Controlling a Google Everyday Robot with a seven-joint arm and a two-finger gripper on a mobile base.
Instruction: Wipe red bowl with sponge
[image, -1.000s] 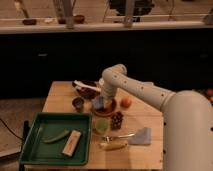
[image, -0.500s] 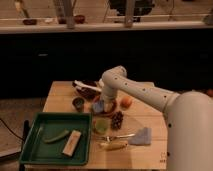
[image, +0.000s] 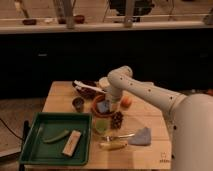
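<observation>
The red bowl (image: 100, 107) sits in the middle of the wooden table (image: 150, 150). A bluish sponge (image: 104, 106) lies inside it. My gripper (image: 107, 100) points down into the bowl, right on the sponge, at the end of the white arm (image: 145, 92) that reaches in from the right. The arm hides part of the bowl's far rim.
A green tray (image: 35, 145) with a green vegetable (image: 55, 136) and a tan block (image: 71, 142) is at front left. Nearby stand a dark bowl with a white utensil (image: 86, 89), a small cup (image: 78, 103), an orange (image: 126, 101), grapes (image: 117, 119), a green item (image: 101, 125), a banana (image: 113, 145) and a blue cloth (image: 142, 135).
The gripper has shifted slightly over the red bowl, staying down on the sponge. The sponge has moved with it; nothing else has moved.
</observation>
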